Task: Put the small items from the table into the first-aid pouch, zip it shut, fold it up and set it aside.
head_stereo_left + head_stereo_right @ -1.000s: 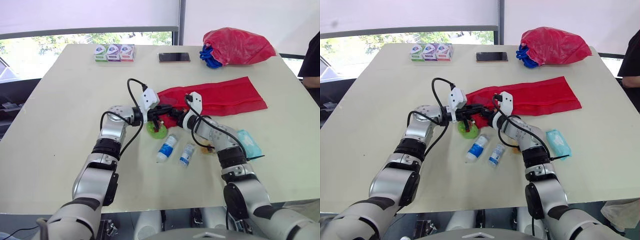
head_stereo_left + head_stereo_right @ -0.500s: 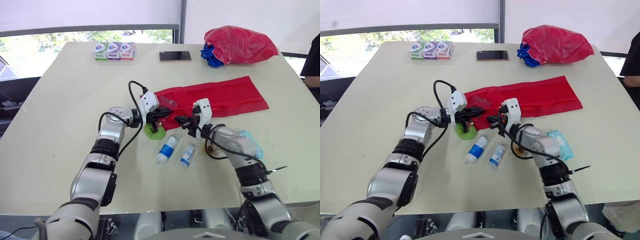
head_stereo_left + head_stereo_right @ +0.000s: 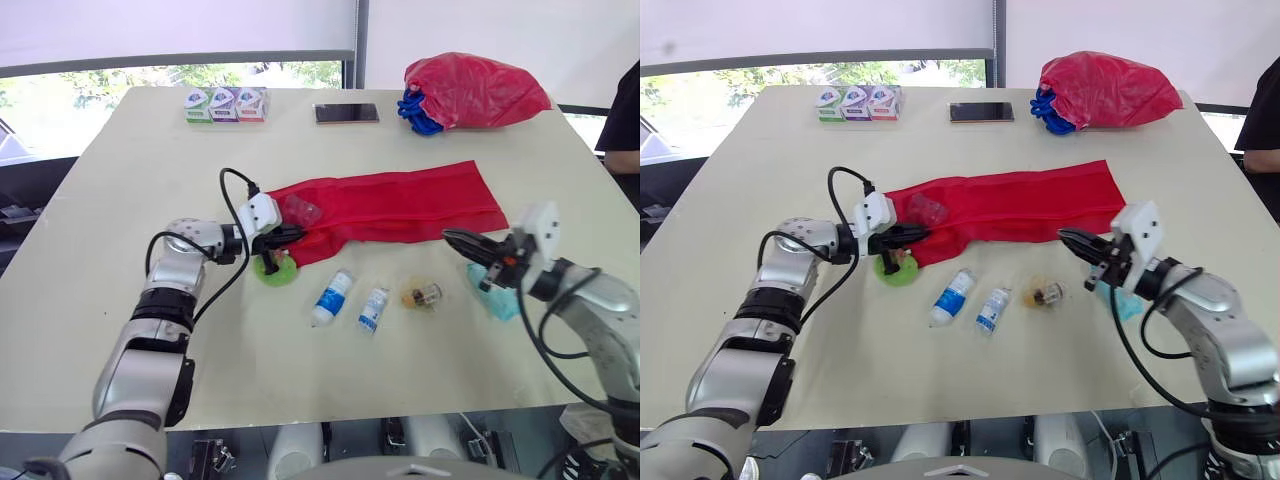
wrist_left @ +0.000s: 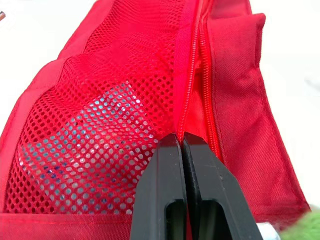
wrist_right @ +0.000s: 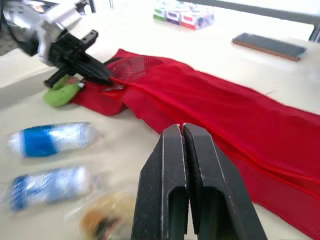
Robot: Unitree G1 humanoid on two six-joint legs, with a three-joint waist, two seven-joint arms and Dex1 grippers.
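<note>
Left gripper (image 3: 288, 236): fingers clenched on the zip edge at one end of the red first-aid pouch (image 3: 400, 205), which stretches flat away from its tips; a green item (image 3: 272, 271) lies just beneath it. Right gripper (image 3: 456, 241): fingers pressed together on nothing, near the pouch's other end but apart from it, a teal packet (image 3: 497, 302) just behind it, and an amber vial (image 3: 422, 295) and two blue-and-white tubes (image 3: 333, 296) between the grippers. Surface: pale table (image 3: 130, 180), with three small boxes (image 3: 226, 104), a phone (image 3: 346, 113) and a red bag (image 3: 475, 90) beyond the pouch; window behind, a person (image 3: 625, 120) at the edge.

The right pincer (image 3: 450, 237) has drawn back from the pouch (image 3: 400, 205).
</note>
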